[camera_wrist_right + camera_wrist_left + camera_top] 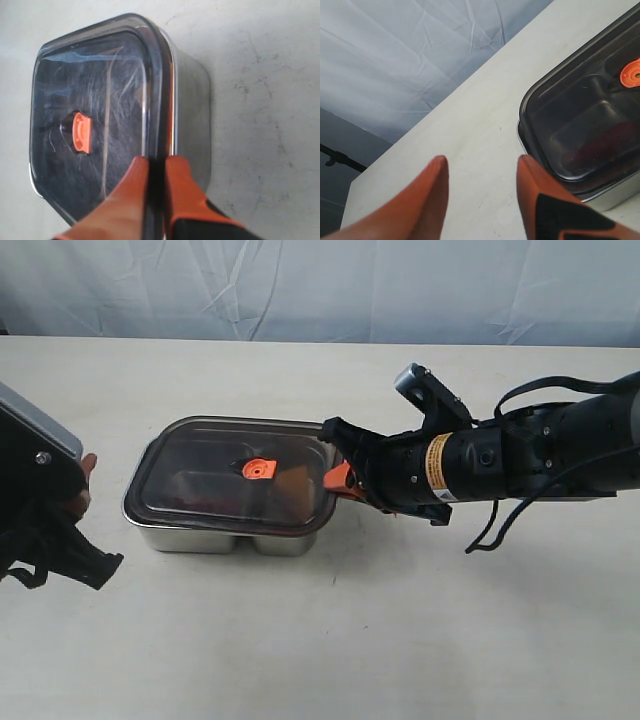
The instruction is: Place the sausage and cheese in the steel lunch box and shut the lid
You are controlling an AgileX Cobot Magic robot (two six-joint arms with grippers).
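1. Steel lunch box [200, 538] sits on the counter [350, 640], left of centre in the exterior view.
2. Lid [210, 465] lies flat on top of the box, covering it; orange valve [258, 469] in the lid's centre.
3. Through the dark lid: reddish shape, the sausage [605, 147], in one compartment; orange-brown shape, the cheese [292, 485], toward the right end. Both dim, details unclear.
4. Right pincer [156, 160] is narrow, clamped on the lid's right-hand rim, one orange finger above the edge and one below.
5. Left pincer [480, 165] is wide, holding nothing, just off the box's left end, not touching it.
6. Pale cloth backdrop [300, 290] behind the counter.
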